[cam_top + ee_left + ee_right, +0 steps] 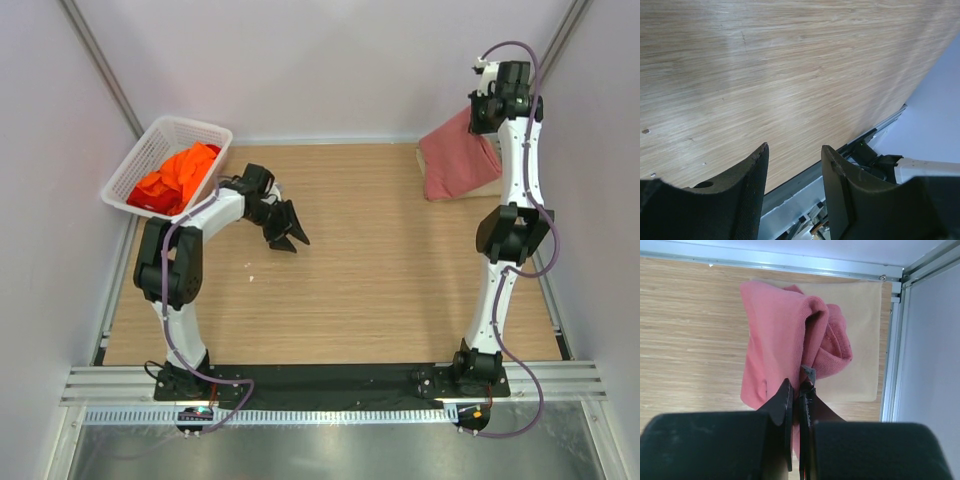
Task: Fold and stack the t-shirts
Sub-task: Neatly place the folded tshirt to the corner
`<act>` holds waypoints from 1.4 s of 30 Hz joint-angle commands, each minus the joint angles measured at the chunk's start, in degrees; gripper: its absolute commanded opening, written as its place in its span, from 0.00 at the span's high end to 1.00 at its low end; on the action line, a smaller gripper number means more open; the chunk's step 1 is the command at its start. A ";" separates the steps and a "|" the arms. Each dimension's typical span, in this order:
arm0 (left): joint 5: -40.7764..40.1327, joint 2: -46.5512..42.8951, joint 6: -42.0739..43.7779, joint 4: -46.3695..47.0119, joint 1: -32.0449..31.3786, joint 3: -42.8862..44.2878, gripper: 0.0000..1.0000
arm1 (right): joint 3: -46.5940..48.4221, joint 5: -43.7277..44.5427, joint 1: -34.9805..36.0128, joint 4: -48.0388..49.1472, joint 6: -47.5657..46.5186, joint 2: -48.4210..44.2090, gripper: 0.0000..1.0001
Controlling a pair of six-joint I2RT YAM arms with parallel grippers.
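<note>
Right wrist view is showing your right pincer [799, 388] clamping the salmon-pink cotton t-shirt [775, 340] drooping beyond it; it is seeming light and floppy, so gripping a thick hem suits.

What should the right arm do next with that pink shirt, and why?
Probably lower the pink shirt onto the folded beige t-shirt and let go: the right gripper is shut on it, and it hangs right over that t-shirt.

Orange t-shirts [180, 172] fill the white basket [195, 125]; the pink t-shirt [455, 160] hangs from the right tool [482, 122].
</note>
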 commanded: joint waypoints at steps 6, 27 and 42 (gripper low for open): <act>2.06 1.71 -0.58 -2.70 -0.73 3.35 0.53 | 3.99 -2.26 -2.31 9.66 -0.80 2.23 0.98; -0.05 5.67 -1.37 -8.41 -5.38 8.89 0.53 | 4.43 0.81 -6.80 23.46 -1.95 15.85 0.91; -5.23 -8.54 -5.93 -5.61 -7.67 0.81 0.53 | 0.31 5.57 -3.91 23.22 13.23 -1.88 0.00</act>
